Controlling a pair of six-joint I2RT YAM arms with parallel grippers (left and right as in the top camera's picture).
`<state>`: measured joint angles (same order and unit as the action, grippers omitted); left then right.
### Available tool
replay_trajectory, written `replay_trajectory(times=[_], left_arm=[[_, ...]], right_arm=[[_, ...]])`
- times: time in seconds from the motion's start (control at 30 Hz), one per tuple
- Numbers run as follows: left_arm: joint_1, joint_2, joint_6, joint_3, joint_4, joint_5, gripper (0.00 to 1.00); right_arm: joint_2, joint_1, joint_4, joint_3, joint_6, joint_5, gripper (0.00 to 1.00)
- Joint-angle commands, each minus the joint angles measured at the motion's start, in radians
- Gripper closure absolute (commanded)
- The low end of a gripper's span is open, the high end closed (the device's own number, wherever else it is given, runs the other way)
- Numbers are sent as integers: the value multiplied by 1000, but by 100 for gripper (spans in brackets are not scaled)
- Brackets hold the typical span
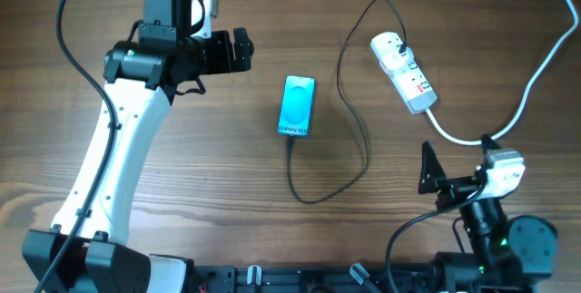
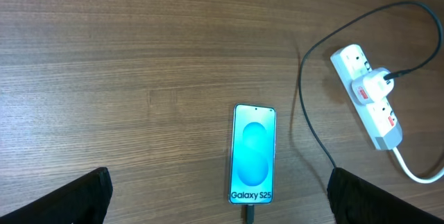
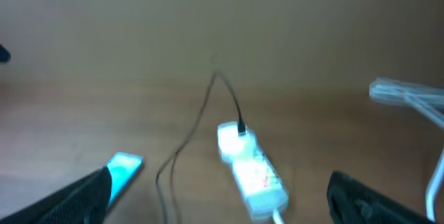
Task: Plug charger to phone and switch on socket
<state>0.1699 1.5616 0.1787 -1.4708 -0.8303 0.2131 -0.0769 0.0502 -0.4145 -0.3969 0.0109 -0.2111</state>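
The phone (image 1: 297, 104) lies face up mid-table, its cyan screen lit with text at the near short edge. The thin black charger cable (image 1: 356, 125) runs from a white adapter (image 1: 391, 46) on the socket (image 1: 408, 75), loops round, and its plug tip (image 2: 248, 213) sits at the phone's (image 2: 252, 153) text edge. My left gripper (image 1: 241, 50) is open and empty, above the table left of the phone; its fingers (image 2: 218, 177) frame the phone's near end. My right gripper (image 1: 427, 168) is open and empty, near the front right, below the socket (image 3: 253, 172).
The socket's thick white cord (image 1: 536, 75) sweeps from the strip's near end out past the top right corner. The right wrist view is blurred; it shows the phone (image 3: 123, 168) at lower left. The table is brown wood (image 1: 209, 166).
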Motion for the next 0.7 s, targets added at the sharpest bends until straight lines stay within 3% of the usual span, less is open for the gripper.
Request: replay_trajectory(times=[0.0, 0.3, 0.67], left_arm=[[2, 5, 9, 1, 3, -2, 0], [2, 5, 10, 1, 3, -2, 0], [2, 5, 9, 1, 3, -2, 0]], right_arm=[[75, -19, 113, 118, -85, -23, 0], [74, -20, 352, 284, -36, -22, 0], [74, -21, 480, 393, -2, 54, 0]])
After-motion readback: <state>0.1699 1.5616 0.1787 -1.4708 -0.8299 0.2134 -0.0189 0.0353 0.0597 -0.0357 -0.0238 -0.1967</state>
